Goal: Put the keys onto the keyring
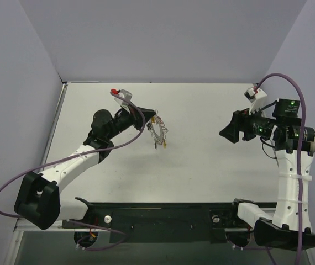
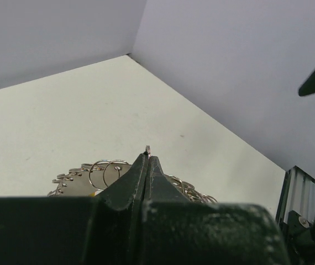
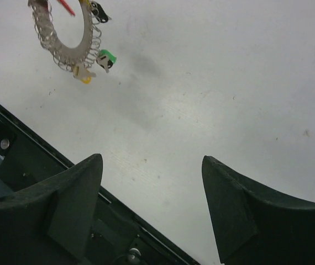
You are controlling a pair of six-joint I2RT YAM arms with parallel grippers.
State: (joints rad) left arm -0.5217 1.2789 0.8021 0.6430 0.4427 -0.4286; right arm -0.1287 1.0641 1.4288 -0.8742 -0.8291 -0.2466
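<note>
The keyring (image 1: 158,132), a silvery coiled loop, hangs from my left gripper (image 1: 151,117), just left of the table's middle. In the left wrist view the jaws are shut, with a bit of metal ring (image 2: 147,148) pinched at the tips of my left gripper (image 2: 147,157) and coils (image 2: 108,170) showing behind them. In the right wrist view the keyring (image 3: 85,44) carries a green key (image 3: 106,58), a yellow key (image 3: 84,74) and a red key (image 3: 66,6). My right gripper (image 1: 229,132) is open and empty, well to the right, fingertips (image 3: 94,165) wide apart.
The black rail (image 1: 163,212) of the arm mount runs along the table's near edge and shows in the right wrist view (image 3: 30,149) below the fingers. Blue-grey walls (image 1: 163,38) enclose the table at the back and sides.
</note>
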